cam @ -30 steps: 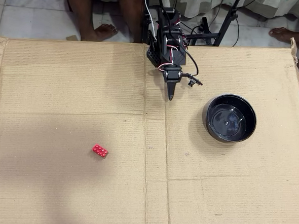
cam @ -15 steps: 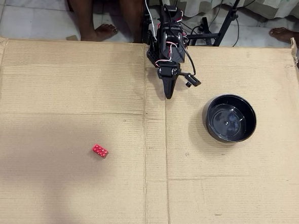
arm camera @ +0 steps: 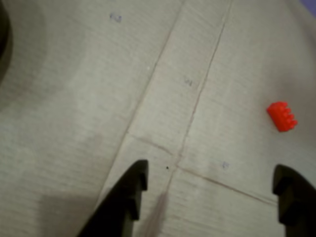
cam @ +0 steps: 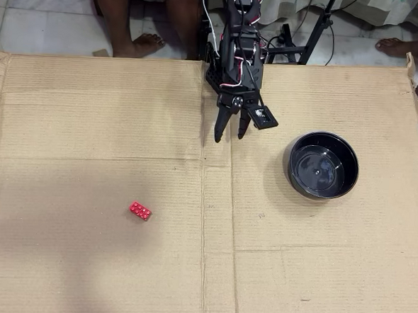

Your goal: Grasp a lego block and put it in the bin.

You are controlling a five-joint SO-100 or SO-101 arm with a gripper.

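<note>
The counter (cam: 82,262) is a large flattened sheet of brown cardboard, creased into panels, and the arm (cam: 238,48) reaches onto it from the middle of its far edge in the overhead view. The gripper (cam: 229,136) hangs over the cardboard a short way in from that far edge, just right of the long centre crease, its two dark fingers spread apart with nothing between them; in the wrist view the gripper (arm camera: 212,182) shows the same wide gap, one fingertip (arm camera: 134,183) at the lower left and the other at the lower right, with only bare cardboard and crossing fold lines in between. The lego block (cam: 140,210), small and bright red with its studs up, lies flat on the left half of the counter, roughly midway between the far and near edges and well apart from the gripper. In the wrist view the lego block (arm camera: 282,116) sits near the right edge of the picture, beyond the right fingertip, and looks tilted, though the blur makes its exact pose hard to judge. The bin (cam: 323,165), a glossy black bowl, stands upright on the right half of the counter, near the gripper and well apart from the brick; it appears empty. Bare feet (cam: 141,44) rest on the tiled floor beyond the far edge.
</note>
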